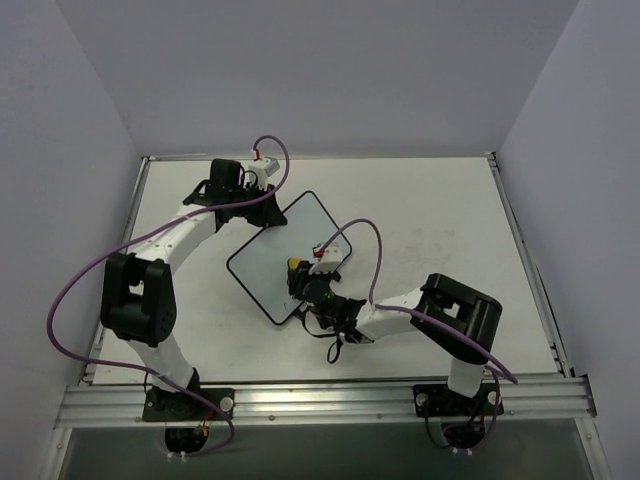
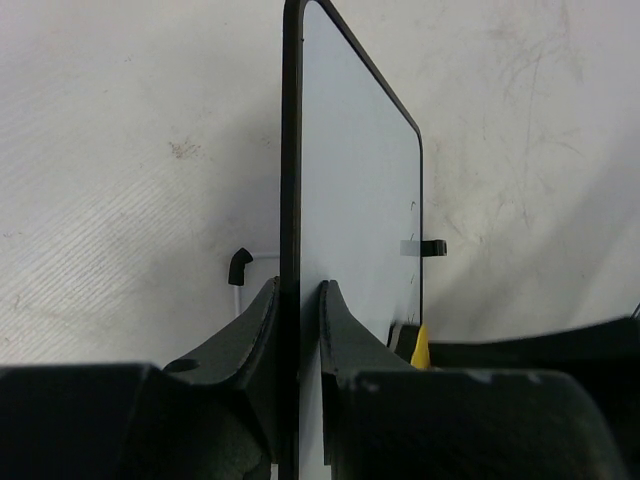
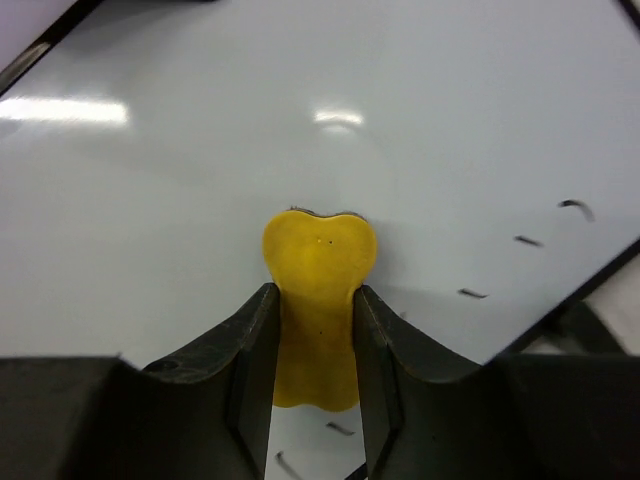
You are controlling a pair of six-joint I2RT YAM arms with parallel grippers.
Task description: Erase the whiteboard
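White counter (image 1: 450,220) carries the whiteboard (image 1: 272,250) near its middle, turned cornerwise, with a few dark marks (image 3: 575,207) by one edge. The left pincer (image 2: 299,300) pinches its far rim; the right pincer (image 3: 315,300) clamps a yellow eraser (image 3: 320,250) against its face.

place: robot lab cell | evidence: plain grey walls (image 1: 320,70), white table (image 1: 440,215), aluminium mounting rail (image 1: 320,402)

One whiteboard (image 1: 265,262), one yellow eraser (image 3: 318,258), one left claw (image 2: 298,290), one right claw (image 3: 313,296), one table (image 1: 430,215).
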